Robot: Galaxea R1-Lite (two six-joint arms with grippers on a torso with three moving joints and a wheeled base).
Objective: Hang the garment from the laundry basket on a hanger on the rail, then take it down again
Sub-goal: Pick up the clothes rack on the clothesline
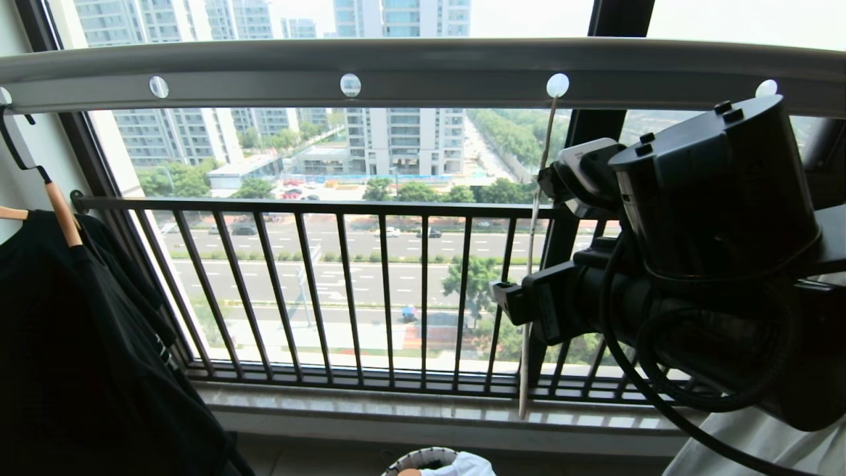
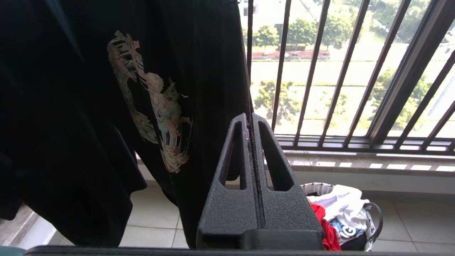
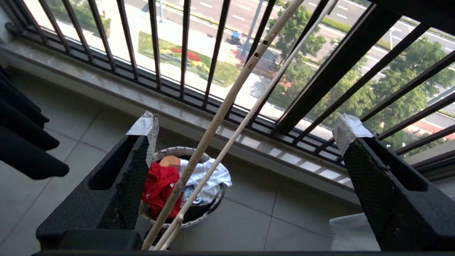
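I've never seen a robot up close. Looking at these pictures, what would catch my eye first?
Probably the right gripper, raised high near the grey rail with its jaws spread wide either side of a thin cream hanger dangling from one of the rail's holes. Far below on the tiled floor sits the small laundry basket, a red garment among white clothes inside. To the left hangs a black shirt with a pale print.

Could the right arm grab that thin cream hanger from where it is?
Probably yes. The right gripper is wide open, and the hanger hangs from the rail, passing between its fingers with nothing in between.
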